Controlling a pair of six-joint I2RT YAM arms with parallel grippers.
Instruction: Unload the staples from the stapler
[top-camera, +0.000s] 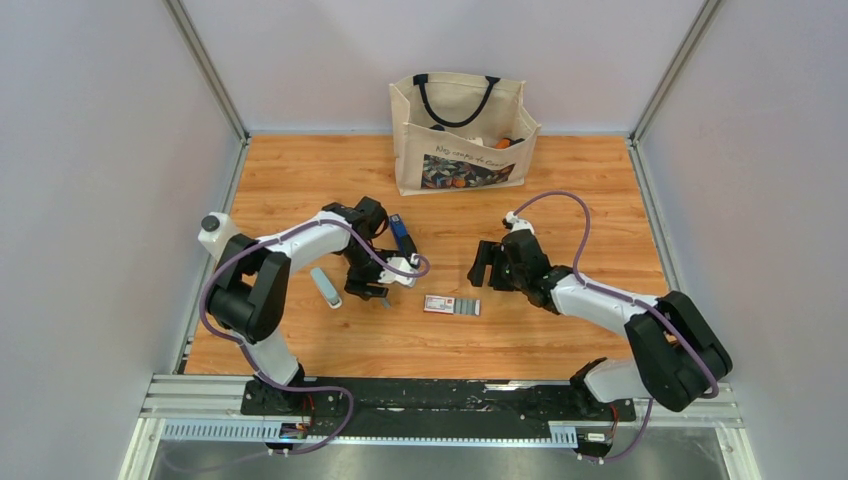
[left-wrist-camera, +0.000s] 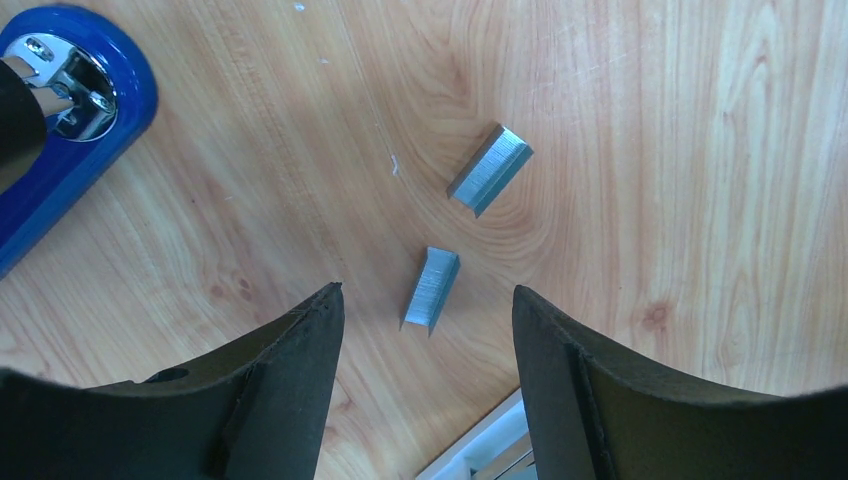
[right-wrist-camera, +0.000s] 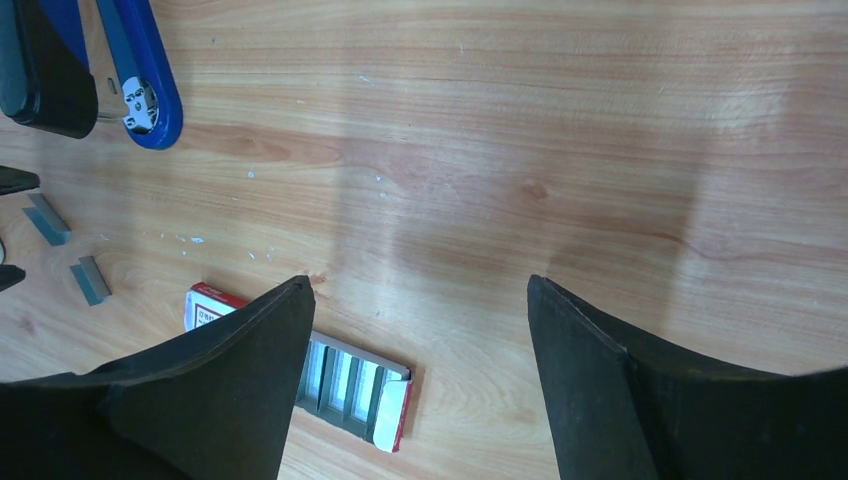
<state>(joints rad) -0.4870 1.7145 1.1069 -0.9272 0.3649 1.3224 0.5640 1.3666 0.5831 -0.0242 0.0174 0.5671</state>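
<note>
The blue stapler (top-camera: 402, 237) lies on the wooden table, swung open, with its blue base (right-wrist-camera: 140, 70) beside its black part (right-wrist-camera: 45, 70). Its blue end with the metal plate (left-wrist-camera: 60, 110) fills the upper left corner of the left wrist view. Two short silver strips of staples lie loose on the wood. One strip (left-wrist-camera: 431, 288) sits right at the tips of my open left gripper (left-wrist-camera: 427, 295), untouched. The other strip (left-wrist-camera: 490, 168) is a little farther out. My right gripper (right-wrist-camera: 418, 290) hangs open over bare wood with nothing between its fingers.
A white-and-red staple box (top-camera: 452, 305) with grey rows lies between the arms, partly under my right gripper's left finger (right-wrist-camera: 250, 360). A light blue-grey and white stapler lies left of the left gripper (top-camera: 368, 288). A canvas tote bag (top-camera: 460, 135) stands at the back.
</note>
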